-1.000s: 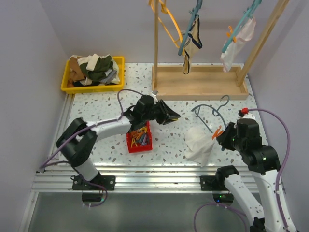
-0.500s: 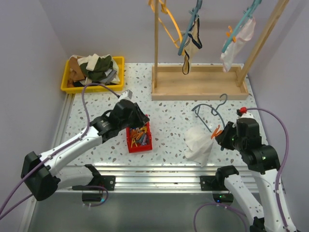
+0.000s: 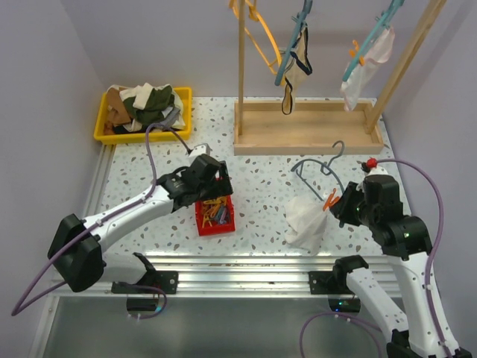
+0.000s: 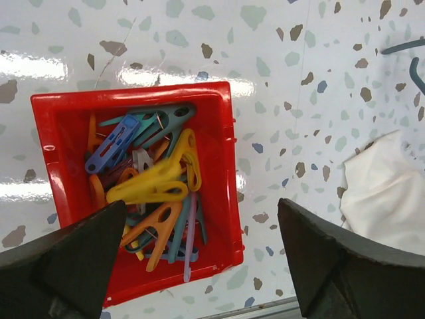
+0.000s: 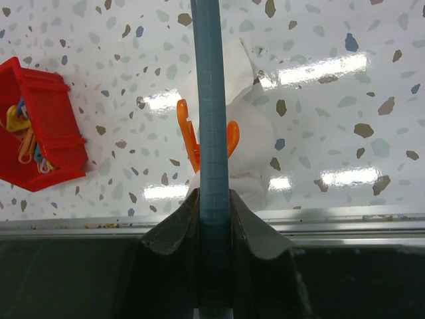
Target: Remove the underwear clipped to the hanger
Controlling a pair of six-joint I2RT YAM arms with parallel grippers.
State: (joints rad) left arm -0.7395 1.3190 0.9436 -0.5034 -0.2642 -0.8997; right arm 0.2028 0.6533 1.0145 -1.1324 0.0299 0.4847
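My right gripper (image 3: 344,209) (image 5: 214,212) is shut on the bar of the blue hanger (image 3: 317,173) (image 5: 211,100), which lies over the table at the right. White underwear (image 3: 304,220) (image 5: 255,143) hangs from that bar by an orange clip (image 3: 329,200) (image 5: 189,136) and bunches on the table. My left gripper (image 3: 212,195) (image 4: 199,266) hovers over the red bin (image 3: 215,224) (image 4: 226,166) of coloured clips, jaws wide open with nothing between them. In the left wrist view the underwear (image 4: 385,193) shows at the right edge.
A yellow tray (image 3: 104,127) heaped with clothes sits at the back left. A wooden rack (image 3: 305,138) stands at the back, with an orange hanger (image 3: 257,33) and two blue hangers carrying garments (image 3: 297,56) (image 3: 369,56). The table's front rail runs just below the underwear.
My left gripper has drawn back leftward from the table's middle to above the red bin and opened wide. The right gripper has shifted the hanger and underwear slightly.
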